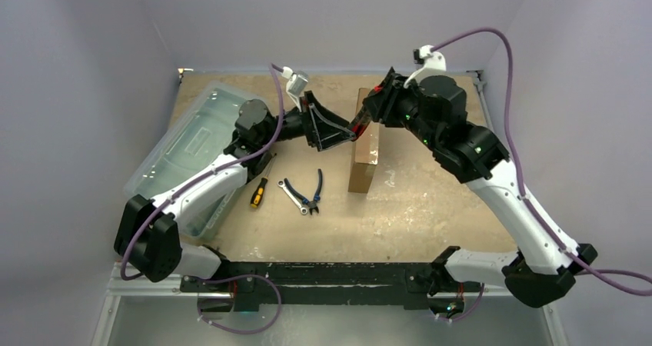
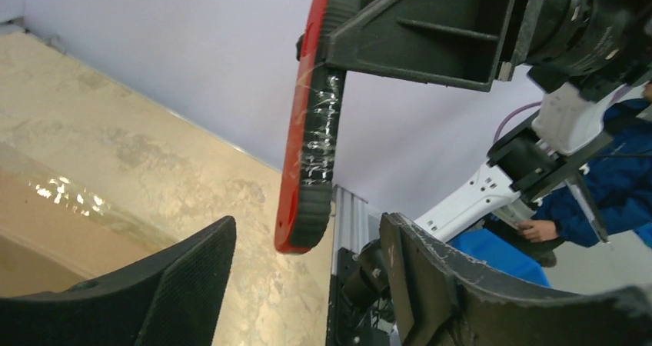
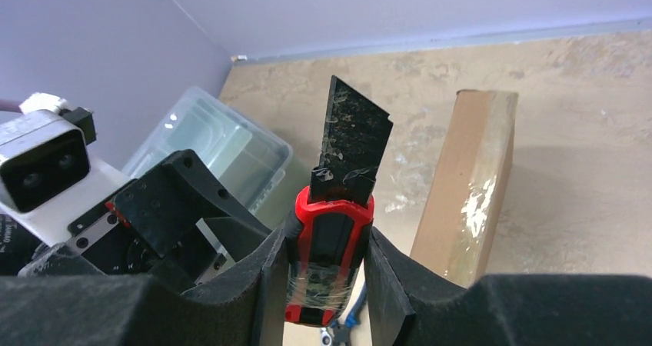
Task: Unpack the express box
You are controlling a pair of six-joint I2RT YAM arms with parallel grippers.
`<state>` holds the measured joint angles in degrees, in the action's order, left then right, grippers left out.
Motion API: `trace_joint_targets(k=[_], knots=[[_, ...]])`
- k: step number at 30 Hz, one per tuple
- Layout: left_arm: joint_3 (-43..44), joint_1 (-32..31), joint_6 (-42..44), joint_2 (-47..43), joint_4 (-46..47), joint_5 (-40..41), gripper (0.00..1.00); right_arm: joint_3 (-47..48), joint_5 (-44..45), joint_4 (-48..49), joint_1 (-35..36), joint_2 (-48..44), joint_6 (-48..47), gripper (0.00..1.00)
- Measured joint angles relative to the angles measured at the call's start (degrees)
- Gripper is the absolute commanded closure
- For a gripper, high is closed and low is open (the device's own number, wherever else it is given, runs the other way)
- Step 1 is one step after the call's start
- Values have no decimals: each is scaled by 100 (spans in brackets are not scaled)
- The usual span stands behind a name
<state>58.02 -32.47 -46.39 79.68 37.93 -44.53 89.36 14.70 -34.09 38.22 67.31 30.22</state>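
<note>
The express box (image 1: 364, 148) stands on one long narrow edge near the middle of the table (image 1: 430, 207), a little right of centre, and runs from near to far. In my right wrist view I see its upper edge, with a glossy strip of clear tape along it, and as far as I can tell it is shut. At its far end, the right gripper (image 1: 367, 114) reaches in from the right, well above the box. Its jaws are clamped on the red-and-black handle of a utility knife (image 3: 329, 254), and the black blade is run out past the fingertips. The blade is clear of the cardboard. The left gripper (image 1: 346, 134) comes in from the left, high above the box's left edge, with its jaws spread apart and nothing held in them. In my left wrist view the butt of the knife handle hangs between the two black fingers (image 2: 192, 277) without touching either. Left of the box's near end three hand tools lie on the table. Blue-handled pliers (image 1: 316, 190) are nearest the box, a wrench (image 1: 292, 194) is just beside them, and a yellow-and-black screwdriver (image 1: 258, 193) is further left. At the left edge of the table sits the big translucent plastic bin (image 1: 192, 131) with its lid on, and the left arm reaches across its near corner.
</note>
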Motion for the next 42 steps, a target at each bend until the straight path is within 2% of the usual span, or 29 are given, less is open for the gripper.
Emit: trace_joint_targets(k=[4,7,9,10,11,12,13,15,16,17,25,29,32,34,36,38,42], knots=[[87,-181,667,-44,-868,350,46,50,42,-164,227,367,28,100],[146,-243,960,-55,-1320,575,58,105,103,-256,452,577,26,100],[166,-243,1073,-55,-1510,686,72,146,153,-299,619,664,26,100],[166,-243,1108,-57,-1550,704,83,162,197,-315,667,688,26,100],[166,-243,1145,-66,-1611,710,95,170,260,-323,728,699,-7,95],[168,-245,1198,-79,-1633,673,100,170,299,-328,754,699,-11,74],[179,-289,1276,-114,-1628,647,100,170,317,-319,754,710,-2,50],[186,-323,1325,-164,-1681,715,100,116,330,-232,772,660,-13,14],[186,-321,1325,-186,-1705,761,100,22,313,-127,791,577,9,6],[186,-315,1322,-192,-1716,782,100,-136,275,11,802,439,31,2],[72,-240,839,-328,-1440,782,100,-1869,17,1276,826,-1513,-22,1],[-315,-229,-76,-730,-879,1080,100,-2522,-546,2105,826,-2166,31,1],[-695,-208,-1045,-981,9,1405,100,-3084,-1038,2905,828,-2365,328,2],[-914,-205,-1668,-1027,693,1580,100,-3628,-1362,3606,828,-2404,686,9],[-1099,-205,-2253,-1010,1314,1731,100,-4140,-1690,4216,828,-2337,1058,22],[-1266,-216,-2767,-975,1853,1864,100,-4398,-1993,4636,828,-2120,1373,28],[-1351,-269,-3270,-933,2326,2013,100,-4575,-2455,5525,828,-1545,1928,38]])
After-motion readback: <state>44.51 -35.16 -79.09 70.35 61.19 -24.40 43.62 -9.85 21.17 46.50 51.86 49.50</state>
